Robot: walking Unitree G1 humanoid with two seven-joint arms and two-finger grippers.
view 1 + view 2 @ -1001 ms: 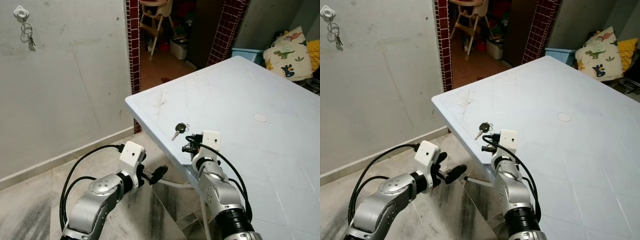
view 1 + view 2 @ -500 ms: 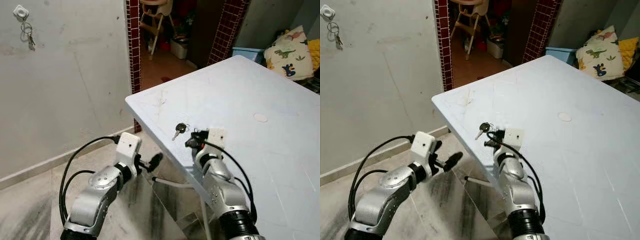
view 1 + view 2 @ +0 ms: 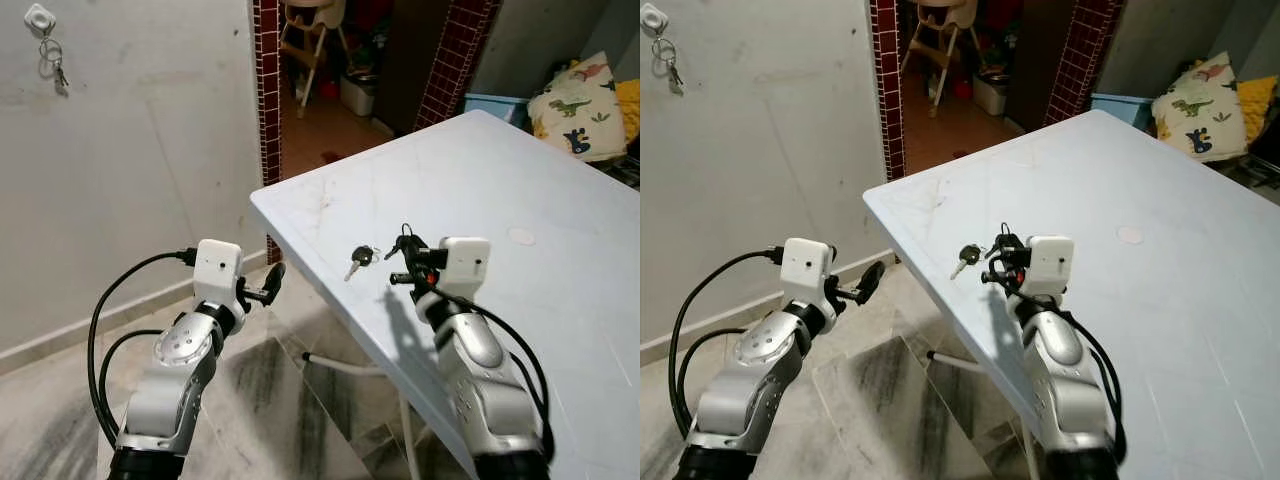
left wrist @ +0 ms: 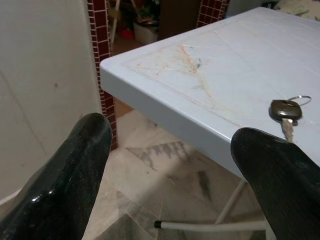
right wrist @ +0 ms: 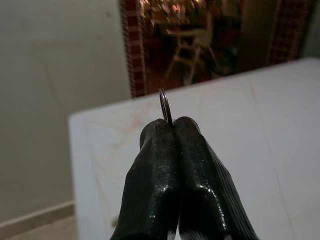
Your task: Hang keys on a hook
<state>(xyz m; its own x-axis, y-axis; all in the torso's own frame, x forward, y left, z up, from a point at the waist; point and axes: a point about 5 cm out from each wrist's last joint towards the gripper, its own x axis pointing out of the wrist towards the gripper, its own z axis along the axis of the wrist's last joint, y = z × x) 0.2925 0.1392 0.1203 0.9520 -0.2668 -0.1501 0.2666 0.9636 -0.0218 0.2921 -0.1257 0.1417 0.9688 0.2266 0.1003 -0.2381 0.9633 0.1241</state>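
1. Left eye view: a pale blue worktop point(image 3: 520, 170) juts toward the robot, one corner pointing at a tiled doorway. A key point(image 3: 358, 258) with a dark head lies flat on the worktop close to its near-left edge. The right gripper point(image 3: 403, 243) is raised well above the surface, right beside the key, with a thin ring poking up from its tip. The left gripper point(image 3: 272, 279) hangs off the worktop's left edge, over the marble floor point(image 3: 280, 400). High on the grey wall, a white hook point(image 3: 39, 17) carries another bunch of keys point(image 3: 54, 62).

2. Right eye view: same scene. The key point(image 3: 966, 256) sits near the worktop's left edge, between the corner and the right gripper point(image 3: 1002, 247). A dinosaur-print cushion point(image 3: 1196, 105) rests beyond the far edge.

3. Left wrist view: its two fingers point(image 4: 75, 165) stand wide apart, holding nothing. Beyond them I see the worktop's corner and the key point(image 4: 286, 111) with its ring, lying by the edge.

4. Right wrist view: the fingers point(image 5: 157, 180) are pressed together, clamped on a thin metal key ring point(image 5: 165, 106) that stands upright out of their tips. Whether a key hangs below is hidden; the picture is blurred behind.
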